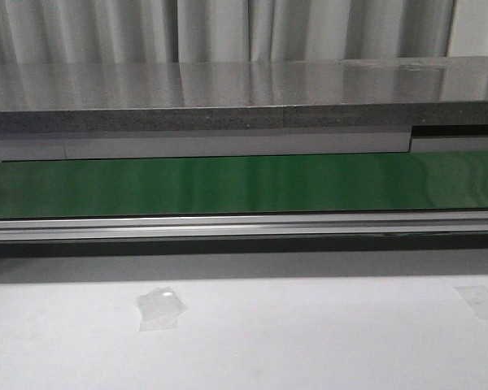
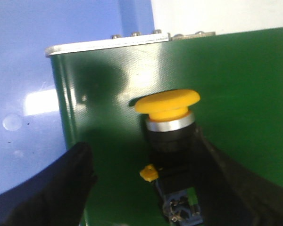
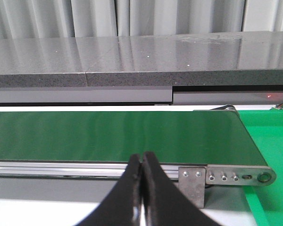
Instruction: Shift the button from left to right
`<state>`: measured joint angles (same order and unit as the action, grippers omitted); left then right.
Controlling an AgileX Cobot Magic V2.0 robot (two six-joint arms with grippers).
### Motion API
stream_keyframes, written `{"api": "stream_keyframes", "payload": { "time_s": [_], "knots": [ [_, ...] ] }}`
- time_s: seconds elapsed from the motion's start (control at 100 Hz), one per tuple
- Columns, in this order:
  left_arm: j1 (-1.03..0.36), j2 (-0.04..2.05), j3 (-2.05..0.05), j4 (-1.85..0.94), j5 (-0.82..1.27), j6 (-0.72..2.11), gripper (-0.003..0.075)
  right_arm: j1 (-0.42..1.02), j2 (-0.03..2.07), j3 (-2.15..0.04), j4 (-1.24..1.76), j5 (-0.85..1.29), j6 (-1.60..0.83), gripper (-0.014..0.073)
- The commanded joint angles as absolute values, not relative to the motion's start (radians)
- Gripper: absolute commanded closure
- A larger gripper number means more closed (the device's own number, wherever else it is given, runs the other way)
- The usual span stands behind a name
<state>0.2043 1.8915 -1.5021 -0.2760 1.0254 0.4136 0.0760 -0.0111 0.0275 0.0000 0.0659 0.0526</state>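
Left wrist view alone shows the button [image 2: 169, 123]: its orange-yellow cap stands over a silver collar and black body, on the green conveyor belt [image 2: 236, 84] near the belt's end rail. The left end effector [image 2: 146, 183] is spread wide, one dark finger [image 2: 61, 183] to one side of the button and the other right beside the body on the opposite side; whether that finger touches it I cannot tell, and nothing is clamped.

I judge the placing on the belt nearly done: the button sits at the belt's left end, ungrasped, with the whole transfer to the right remaining.

The front view shows only the middle stretch of the belt [image 1: 244, 185], the pale worktop [image 1: 309, 341] with a scrap of clear tape [image 1: 160, 309] near its front edge, and neither arm nor button. The right wrist view shows the belt's other end with its metal end bracket [image 3: 226, 176], bare of any button, and the right end effector [image 3: 141, 188] clenched with its fingers pressed together on nothing.
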Motion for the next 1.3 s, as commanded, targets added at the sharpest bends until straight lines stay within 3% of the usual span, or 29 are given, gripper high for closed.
{"api": "stream_keyframes", "payload": {
  "time_s": [0.0,0.58,1.29],
  "knots": [
    [0.197,1.835,-1.532,-0.301,1.008,0.41,0.0257,0.078,-0.028,0.012,-0.015,-0.017,0.052,0.0662],
    [0.145,1.609,-1.489,-0.384,0.832,0.449,0.0257,0.078,-0.028,0.012,-0.015,-0.017,0.052,0.0662],
    [0.015,0.917,-0.788,-0.39,0.17,0.47,0.0257,0.078,-0.028,0.012,-0.015,-0.017,0.052,0.0662]
  ]
}}
